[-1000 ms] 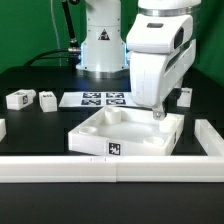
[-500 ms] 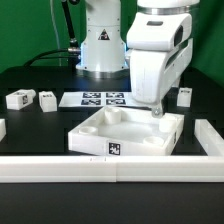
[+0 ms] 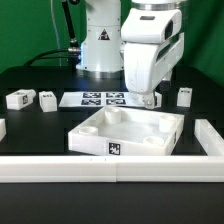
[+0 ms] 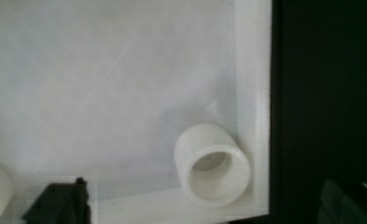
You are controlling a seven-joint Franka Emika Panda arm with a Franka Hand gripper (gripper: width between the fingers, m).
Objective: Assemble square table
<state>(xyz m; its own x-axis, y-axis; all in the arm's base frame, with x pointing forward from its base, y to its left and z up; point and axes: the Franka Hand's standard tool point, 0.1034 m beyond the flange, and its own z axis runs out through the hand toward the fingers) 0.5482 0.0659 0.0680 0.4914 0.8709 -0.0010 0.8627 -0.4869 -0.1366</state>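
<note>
White tabletop [image 3: 92,140], black-and-white tag [image 3: 115,150] on its side; white tag-marked legs [image 3: 20,98]; black table [image 3: 40,125].

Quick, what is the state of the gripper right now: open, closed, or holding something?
Gripper: open, holding nothing, above the square tabletop.

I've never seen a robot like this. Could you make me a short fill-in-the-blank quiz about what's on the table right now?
1. The white plastic square tabletop lies with its raised rim pointing ___.
2. The gripper hangs over the tabletop, holding nothing, with its jaws ___.
3. Just to the exterior view's left of the flat white marker board lie ___ short white block legs.

Missing words: up; open; two.
</note>
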